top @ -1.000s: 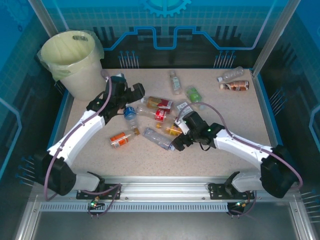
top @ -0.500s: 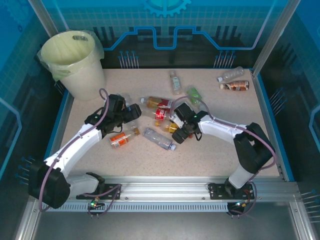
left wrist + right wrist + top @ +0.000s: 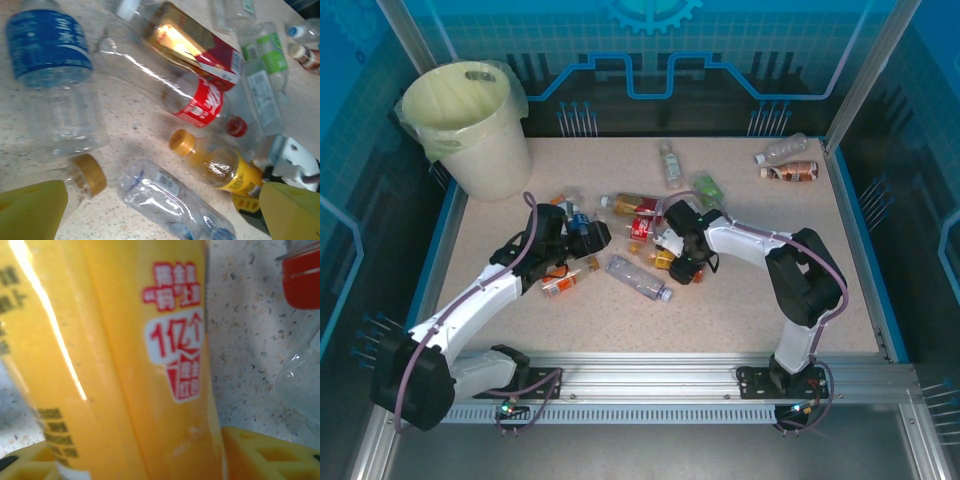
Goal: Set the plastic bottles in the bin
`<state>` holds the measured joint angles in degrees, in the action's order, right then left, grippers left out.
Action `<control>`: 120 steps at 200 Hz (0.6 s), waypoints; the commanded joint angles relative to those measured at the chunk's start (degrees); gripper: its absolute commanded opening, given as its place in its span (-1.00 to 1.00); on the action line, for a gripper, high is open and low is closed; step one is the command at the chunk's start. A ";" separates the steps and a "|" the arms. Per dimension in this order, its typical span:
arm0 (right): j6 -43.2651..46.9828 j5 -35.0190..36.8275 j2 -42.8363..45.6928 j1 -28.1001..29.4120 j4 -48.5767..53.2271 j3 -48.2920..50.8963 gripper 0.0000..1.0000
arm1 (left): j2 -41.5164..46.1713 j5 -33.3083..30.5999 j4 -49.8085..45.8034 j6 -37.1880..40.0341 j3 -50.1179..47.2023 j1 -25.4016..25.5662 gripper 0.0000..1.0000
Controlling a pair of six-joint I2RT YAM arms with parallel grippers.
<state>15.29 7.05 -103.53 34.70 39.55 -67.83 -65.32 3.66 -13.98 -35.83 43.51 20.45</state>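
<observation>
Hard to read: R end effector [image 3: 686, 268] points down into the pile mid-bench [image 3: 750, 320] and covers most of the yellow bottle [image 3: 665, 259] from the top cam. R wrist cam is so close that this bottle runs off frame top & bottom, blurred. Yellow fingers [image 3: 270, 455] sit either side of it at the lower edge, one right against its side, the other partly behind it. Jaws part-closed round it; can't tell if it's properly gripped. Next to it a red cap [image 3: 302, 282], cut by the frame edge.

L end effector [image 3: 596, 238] is spread wide w/ nothing in it, low over the pile's left side. In L wrist cam its fingertips just poke in at the two lower corners. Lying flat below: blue-label bottle [image 3: 50, 50], cut off at top; red-label bottle [image 3: 200, 102]; clear bottle [image 3: 170, 202], cut at bottom; gold-cap bottle [image 3: 87, 175], half behind a finger. This cam also gives the yellow bottle's orange cap & upper part.

Top cam adds the bin [image 3: 490, 160]: upright at far-left corner, bag-lined, dark handle slot near the far rim. Two bottles lie by the far-right edge, well apart from the pile.
</observation>
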 commanded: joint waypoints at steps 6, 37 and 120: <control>1.23 -2.10 1.41 -0.51 6.20 -4.40 0.08 | 2.29 6.76 5.87 4.25 0.23 0.90 0.98; -2.84 -8.06 5.08 -0.34 7.33 -7.10 0.05 | 3.08 11.80 11.07 4.46 -0.79 1.43 0.98; -26.53 -34.98 13.65 -0.43 -9.78 -3.90 0.03 | 2.62 14.98 20.06 3.18 -3.79 1.43 0.98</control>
<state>-0.58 -17.15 -93.58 34.70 38.20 -73.58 -62.19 17.74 2.46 -32.64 39.94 21.52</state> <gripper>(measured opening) 0.527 0.989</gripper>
